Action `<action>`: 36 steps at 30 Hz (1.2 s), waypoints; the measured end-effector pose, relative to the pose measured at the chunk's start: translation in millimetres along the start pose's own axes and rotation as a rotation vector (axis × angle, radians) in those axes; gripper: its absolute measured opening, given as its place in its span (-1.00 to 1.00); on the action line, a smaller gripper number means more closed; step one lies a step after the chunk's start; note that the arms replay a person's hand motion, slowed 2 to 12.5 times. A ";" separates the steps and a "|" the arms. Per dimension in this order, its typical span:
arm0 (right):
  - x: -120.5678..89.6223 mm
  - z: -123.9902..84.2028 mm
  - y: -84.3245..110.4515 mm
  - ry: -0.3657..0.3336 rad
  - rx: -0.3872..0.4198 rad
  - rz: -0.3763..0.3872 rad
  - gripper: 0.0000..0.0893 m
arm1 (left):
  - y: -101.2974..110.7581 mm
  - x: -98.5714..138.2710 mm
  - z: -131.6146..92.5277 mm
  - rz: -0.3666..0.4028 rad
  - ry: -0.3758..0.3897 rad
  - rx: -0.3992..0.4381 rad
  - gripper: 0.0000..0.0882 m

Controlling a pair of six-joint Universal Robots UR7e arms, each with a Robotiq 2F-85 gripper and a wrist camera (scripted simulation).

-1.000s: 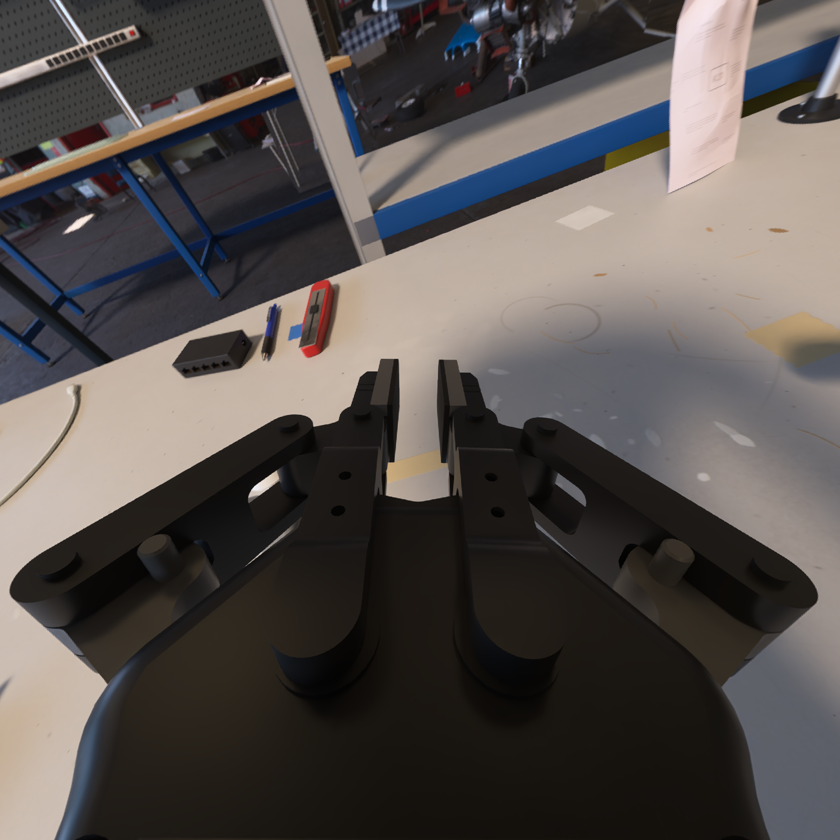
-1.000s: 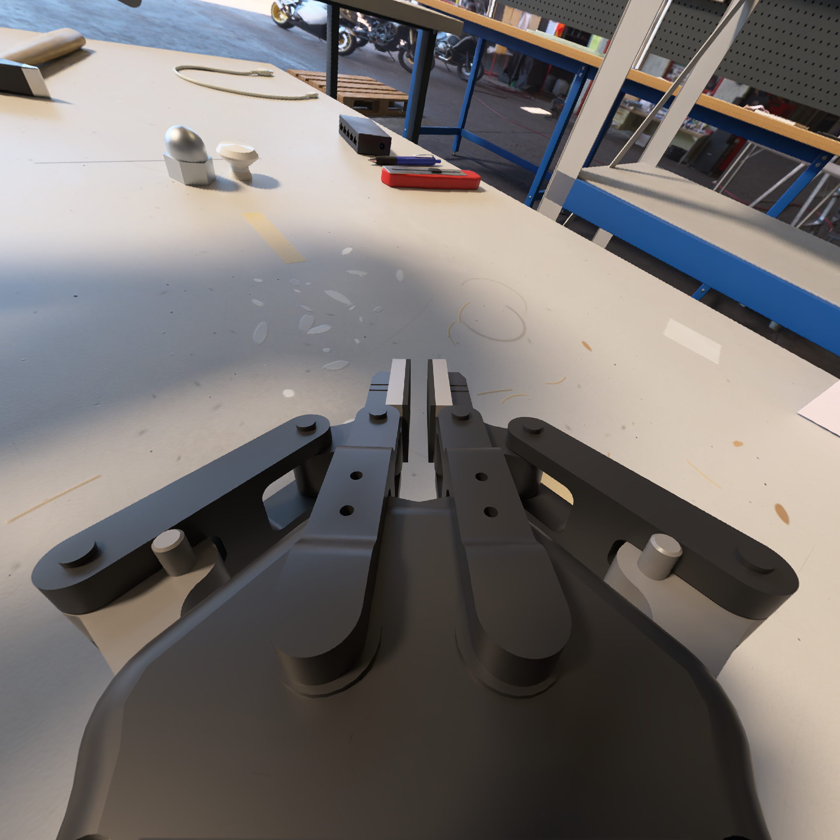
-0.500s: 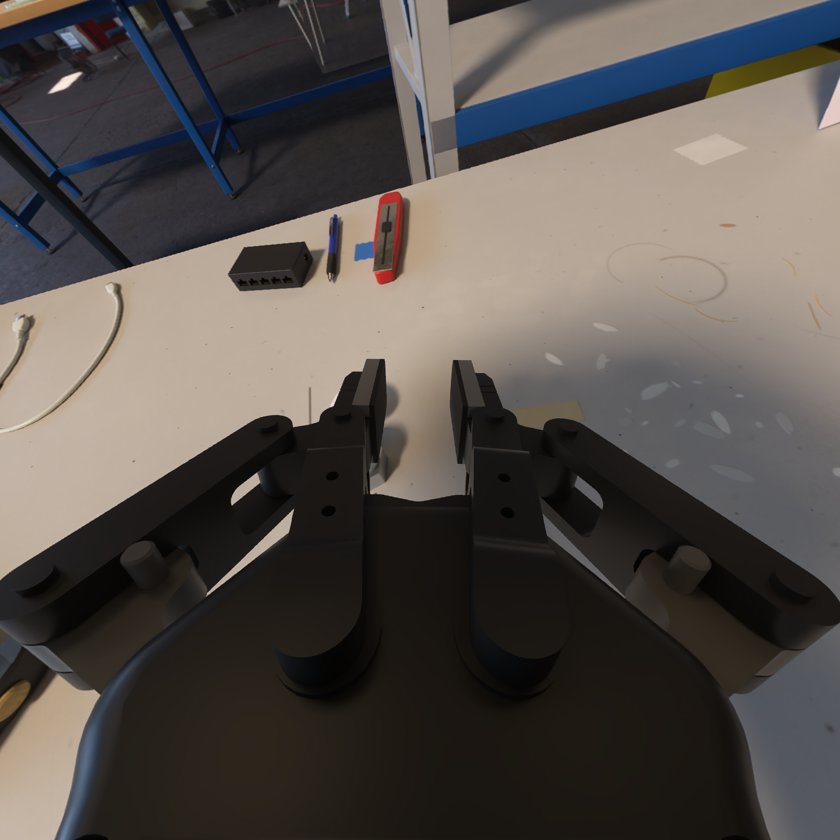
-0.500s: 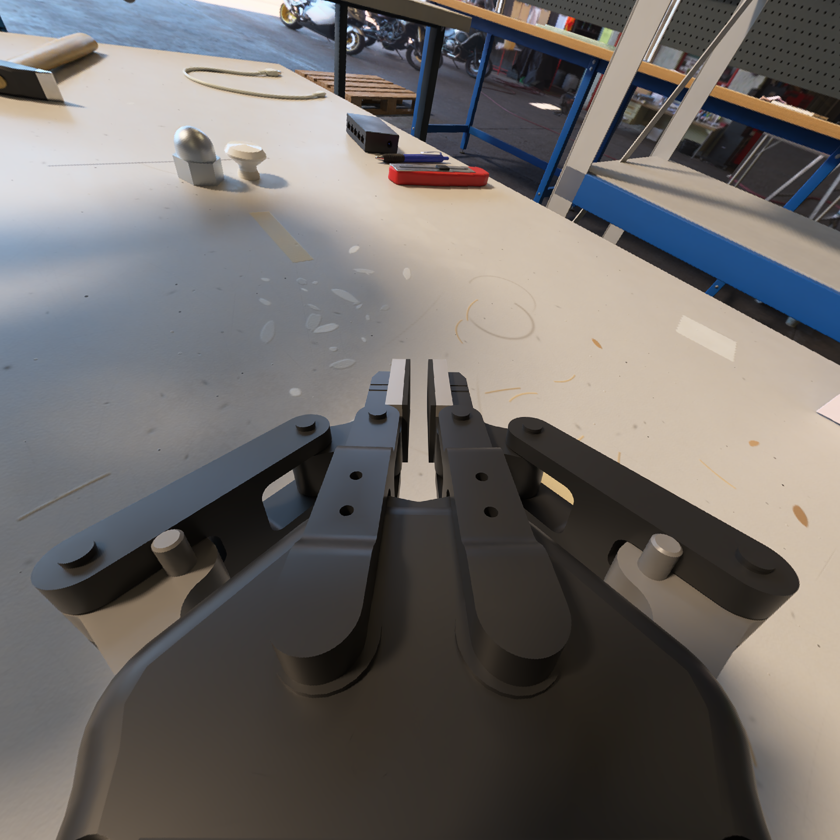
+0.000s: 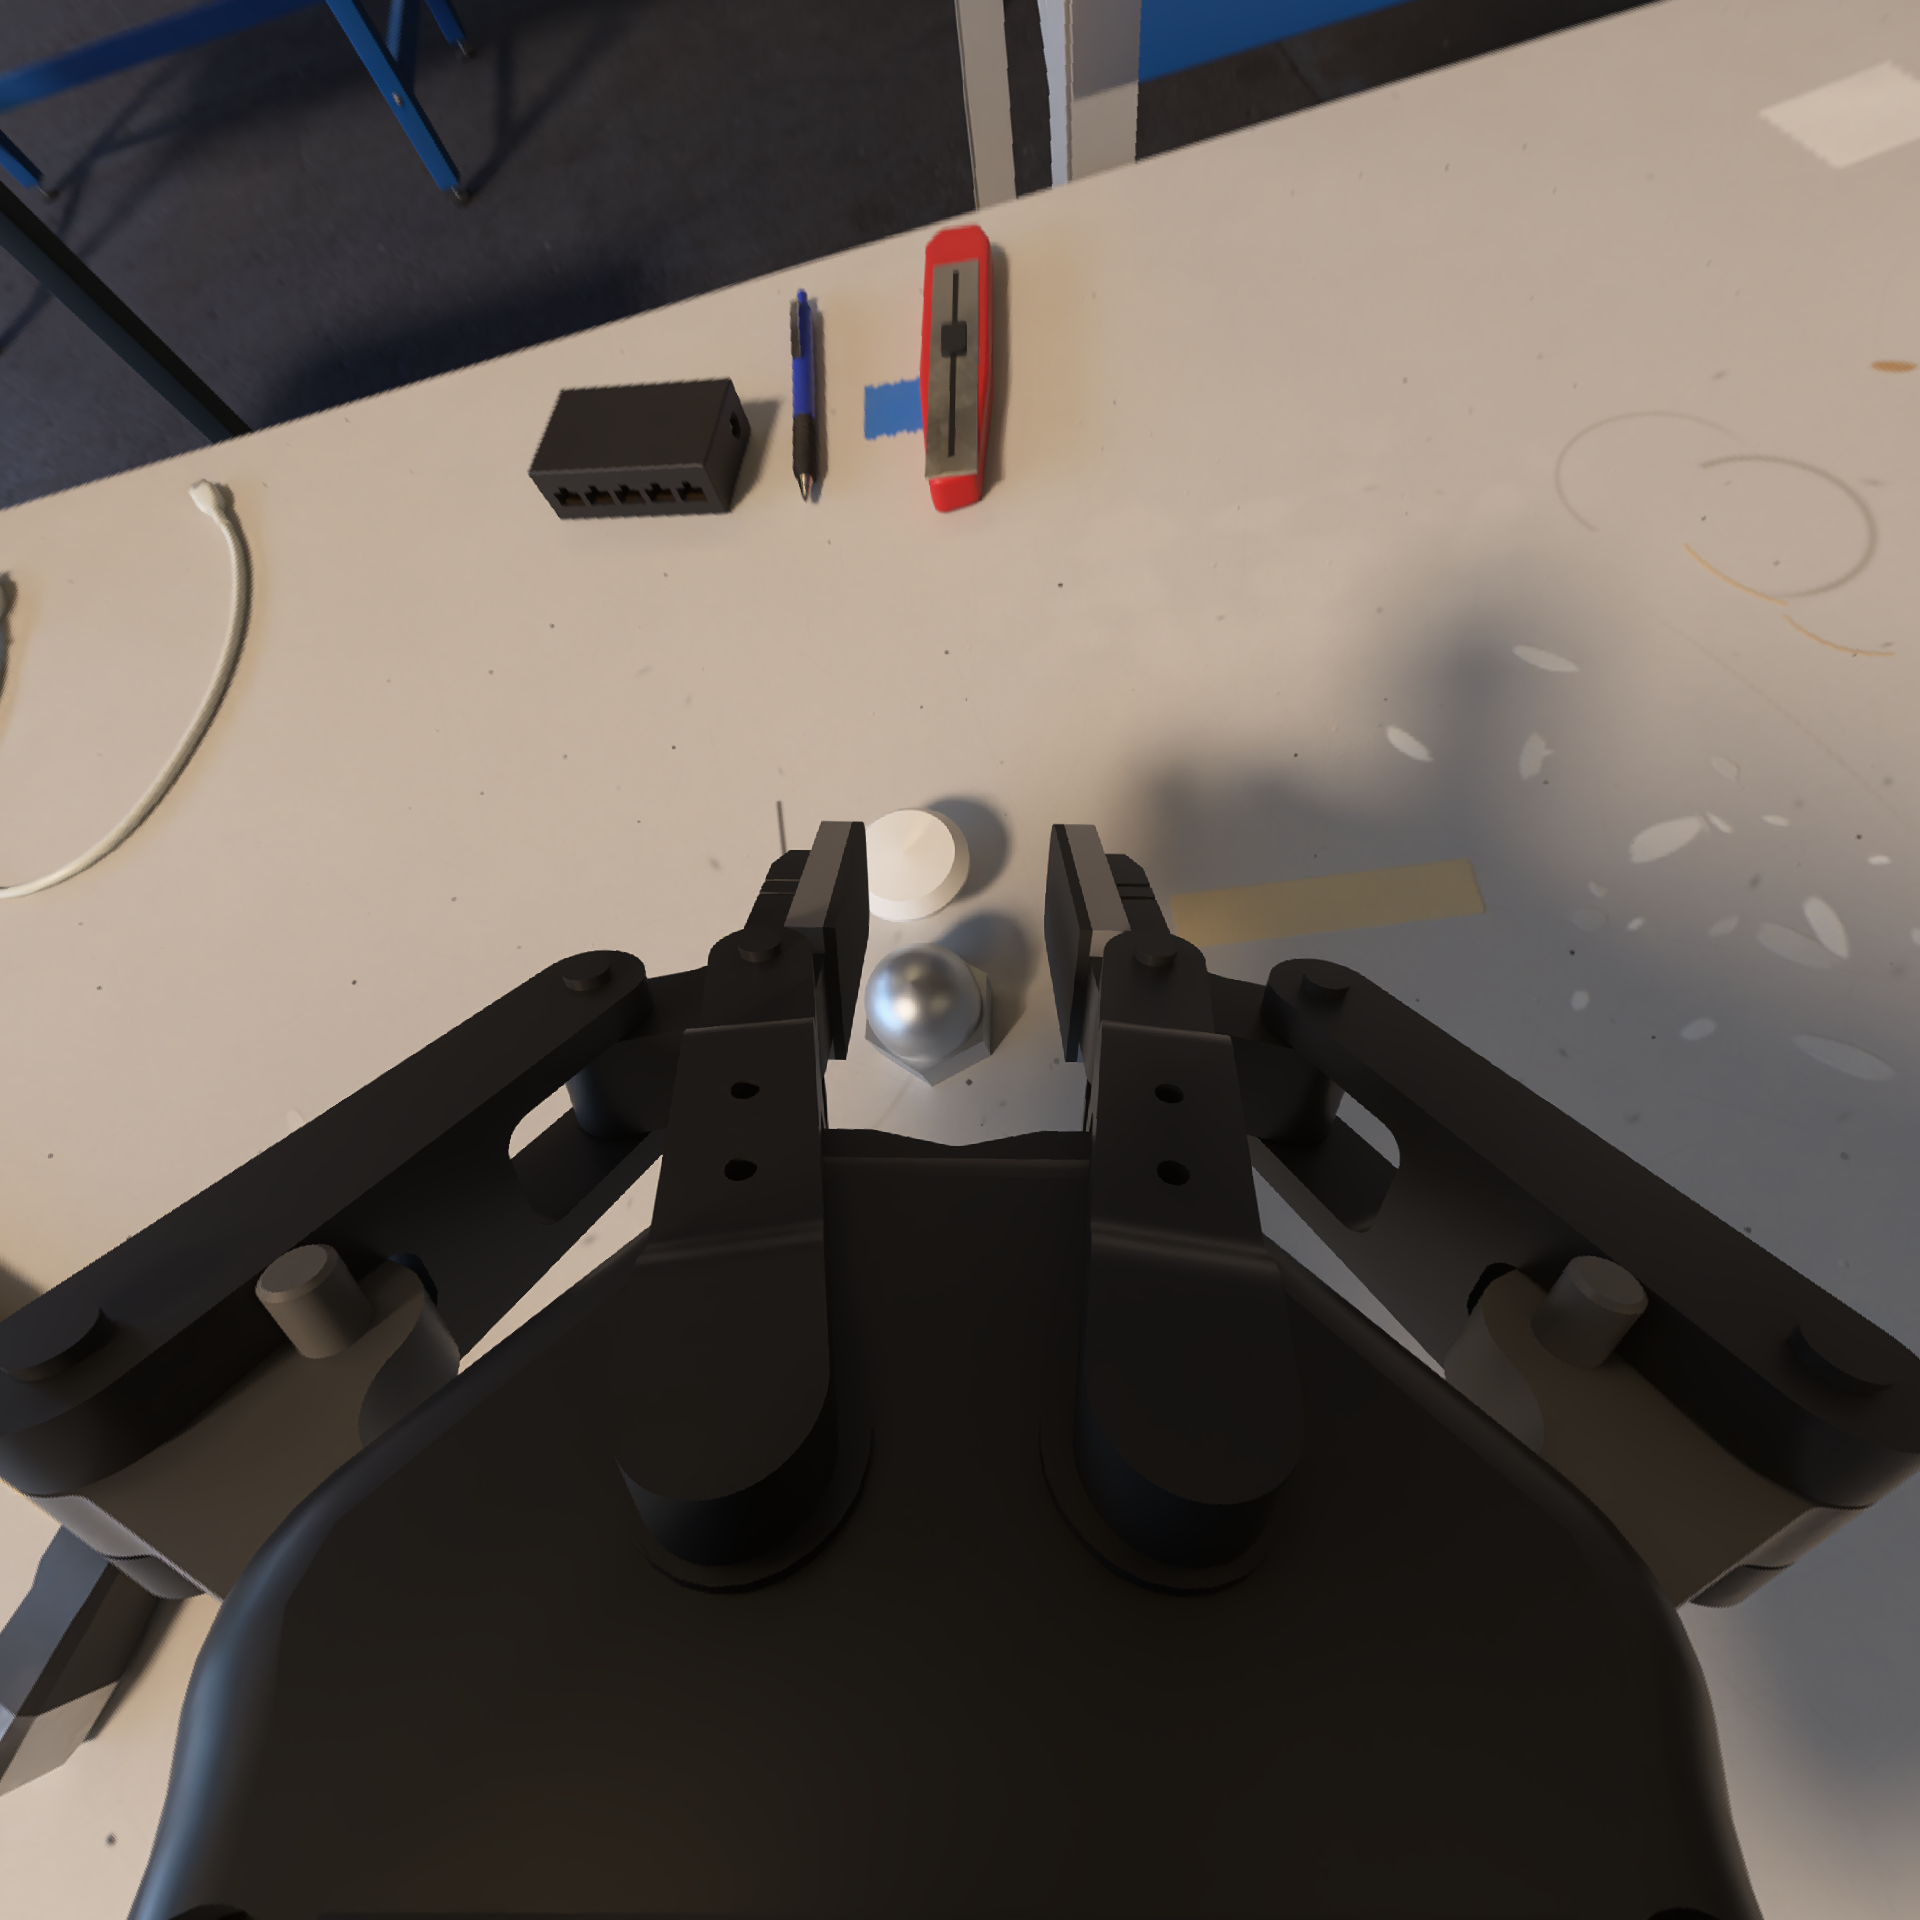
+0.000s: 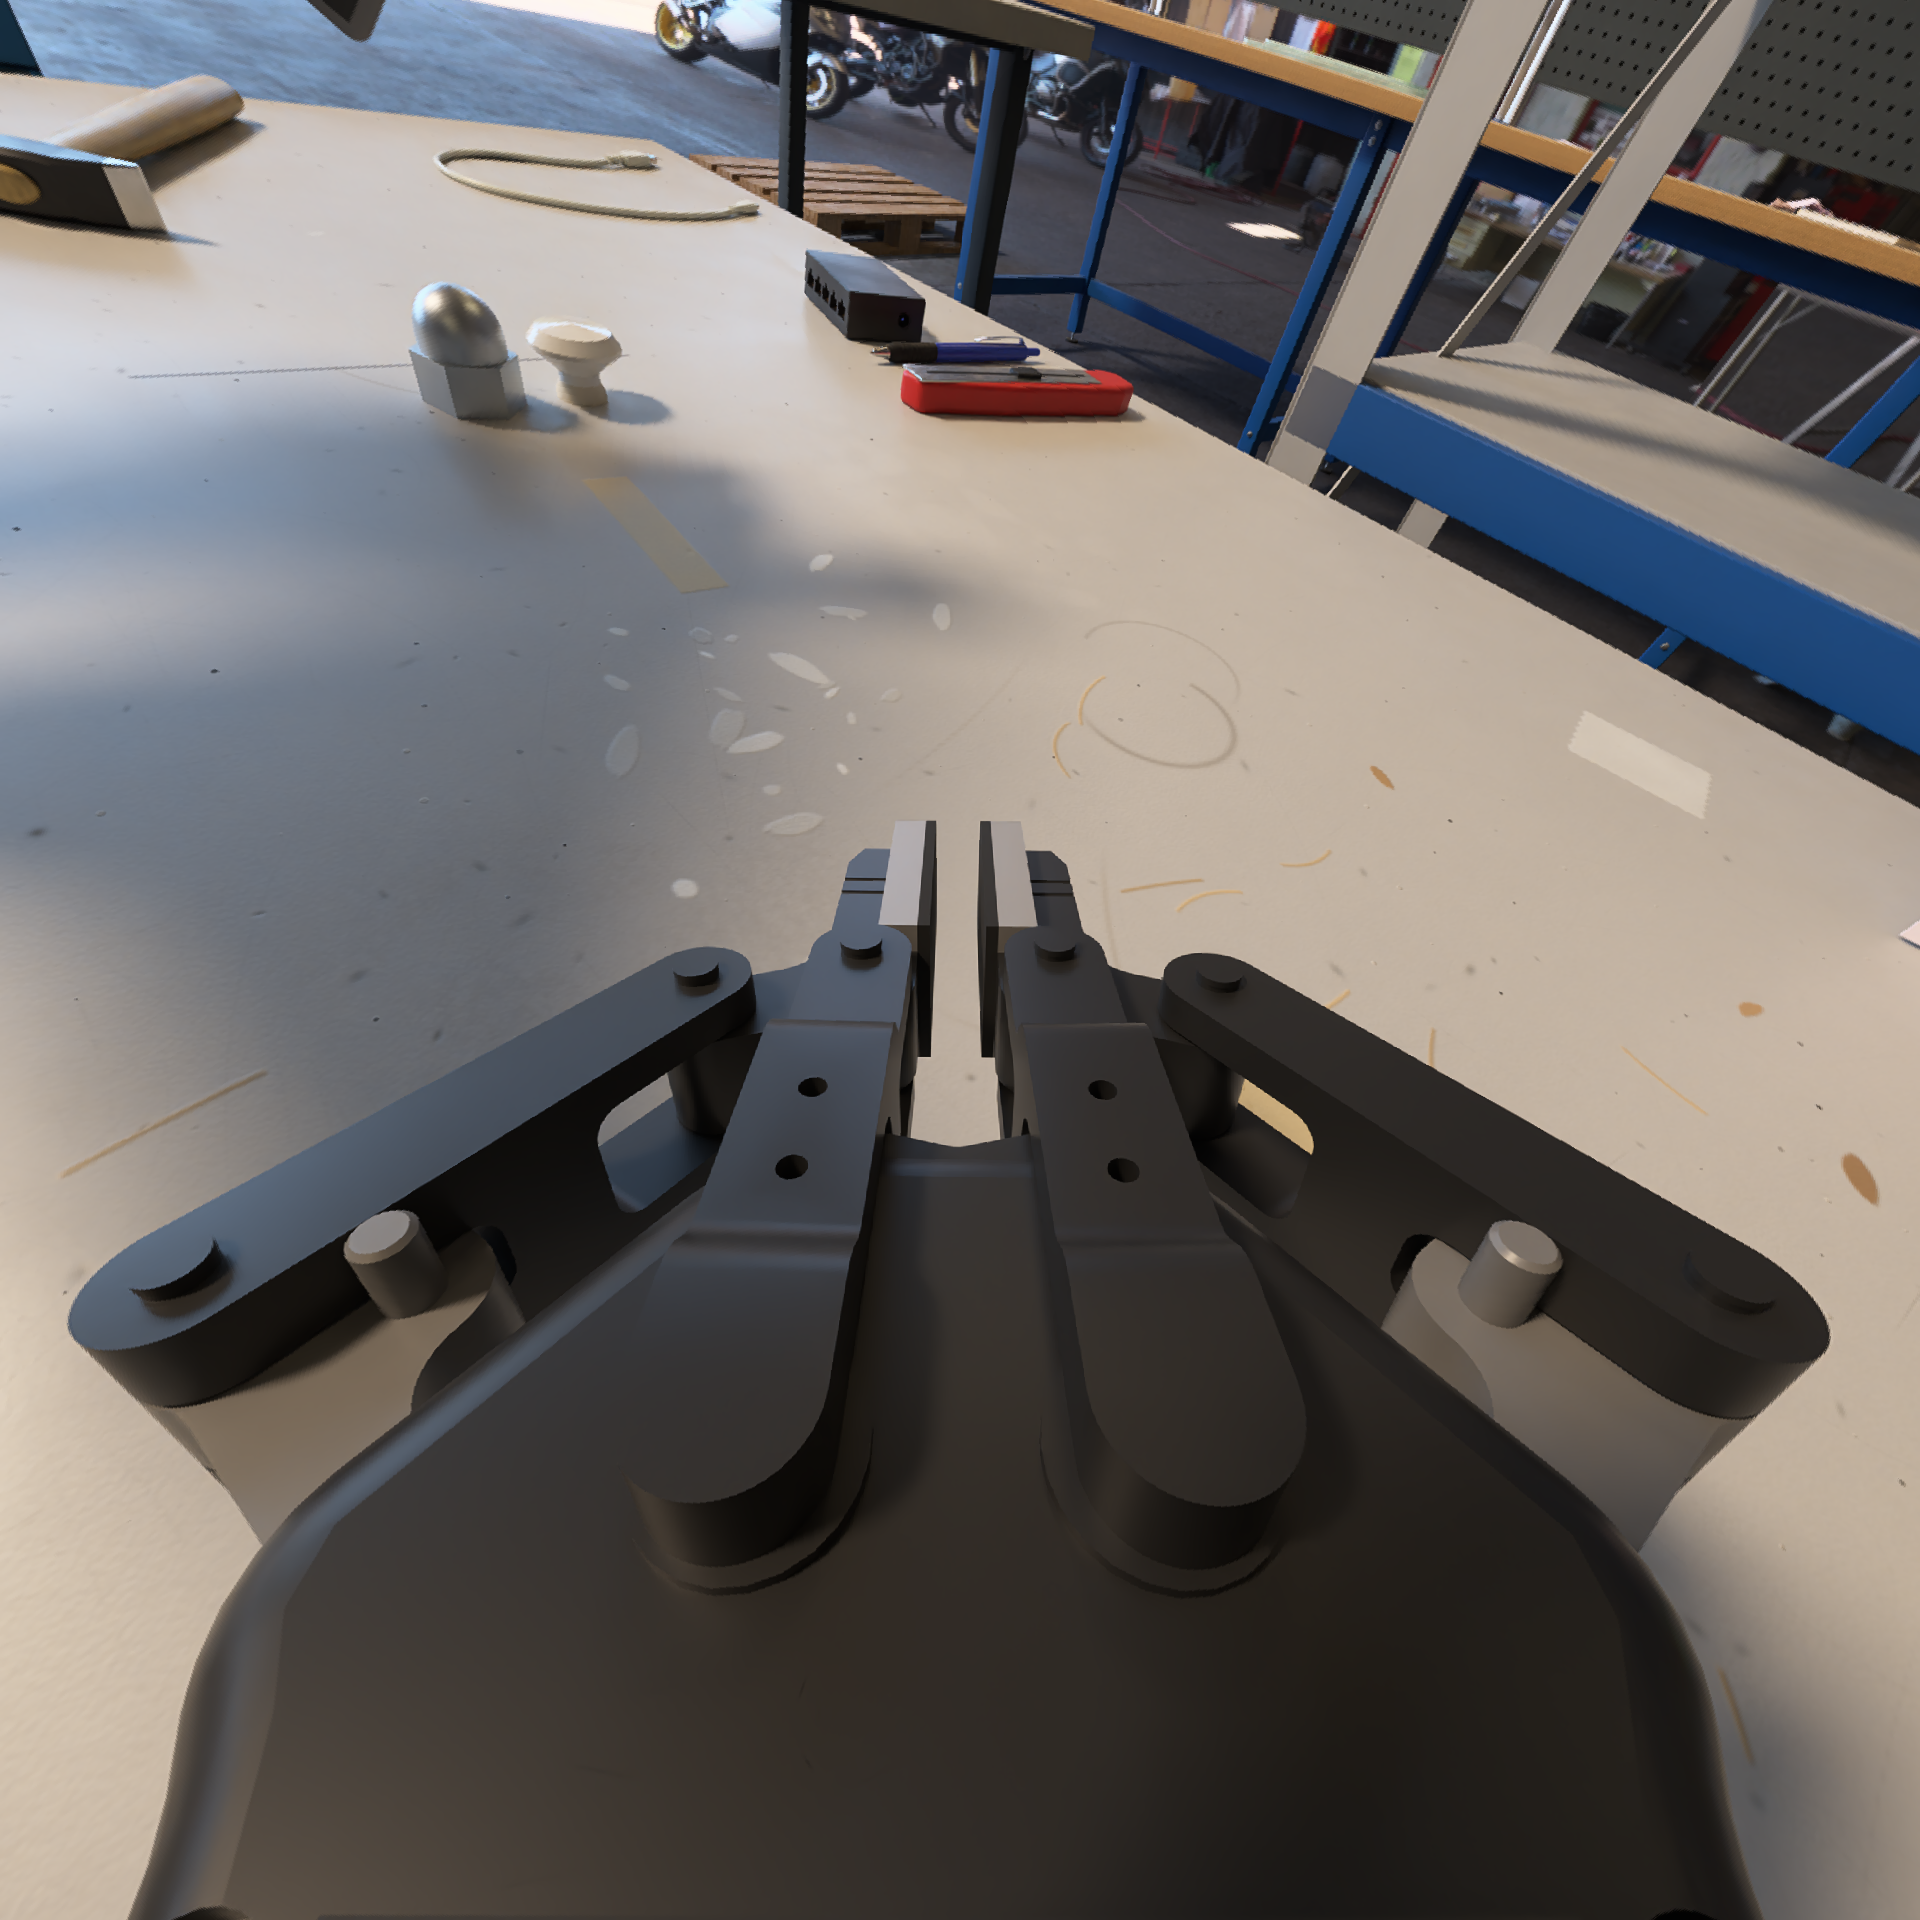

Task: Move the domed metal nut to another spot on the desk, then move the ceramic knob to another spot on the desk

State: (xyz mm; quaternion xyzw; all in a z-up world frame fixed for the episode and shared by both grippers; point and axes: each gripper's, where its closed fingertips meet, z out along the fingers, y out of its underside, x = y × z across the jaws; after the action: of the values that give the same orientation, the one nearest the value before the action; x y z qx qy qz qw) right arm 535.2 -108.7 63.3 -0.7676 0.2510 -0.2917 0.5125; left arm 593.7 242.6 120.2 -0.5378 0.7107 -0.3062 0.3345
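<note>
1. Left gripper (image 5: 956, 883): black two-finger unit above the desk (image 5: 1351, 623), pointing down at it. Fingers spread apart, holding nothing.
2. Domed metal nut (image 5: 920, 1008): silver, hexagonal base with rounded cap, upright on the desk. In the left wrist view it sits in the gap between the spread fingers, closer to the left-hand one; contact with either cannot be told. In the right wrist view it stands far off at the upper left (image 6: 462, 348).
3. Ceramic knob (image 5: 914, 862): white, round top facing up, just beyond the nut and near the left-hand fingertip. The right wrist view shows it on its narrow foot just beside the nut, a small gap between them (image 6: 574, 358).
4. Tan tape strip (image 5: 1325, 899): flat on the desk, to the right of the left gripper's fingers.
5. Right gripper (image 6: 956, 868): dark grey, low over a bare, scuffed part of the desk, well apart from nut and knob. Fingers nearly together with a narrow slit between the pale pads (image 6: 906, 868); nothing between them.
6. Far desk edge, left wrist view, left to right: white cable (image 5: 197, 707); black port box (image 5: 639, 447); blue pen (image 5: 803, 395); patch of blue tape (image 5: 890, 410); red utility knife (image 5: 958, 369).
7. Hammer (image 6: 83, 166): lying at the far left corner in the right wrist view, beyond the nut.
8. Blue-framed workbench (image 6: 1558, 416): past the desk edge, on the workshop floor.
</note>
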 end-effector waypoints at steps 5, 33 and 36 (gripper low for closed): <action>0.5 0.0 1.2 -0.004 -0.003 0.007 -0.83 | 3.5 -6.9 8.1 0.002 0.006 -0.062 -0.29; -0.2 1.6 5.5 -0.030 -0.017 0.035 -0.80 | 48.8 -4.6 39.9 -0.040 0.146 -0.412 0.33; -1.0 1.9 5.7 -0.032 -0.019 0.033 -0.80 | 52.8 -6.9 42.4 -0.035 0.135 -0.434 0.40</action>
State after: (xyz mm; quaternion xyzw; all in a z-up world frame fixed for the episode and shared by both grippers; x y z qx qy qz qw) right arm 535.3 -108.7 57.2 -0.7727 0.2581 -0.2686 0.5140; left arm 599.6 258.5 54.2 -0.5877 0.7713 -0.1870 0.1571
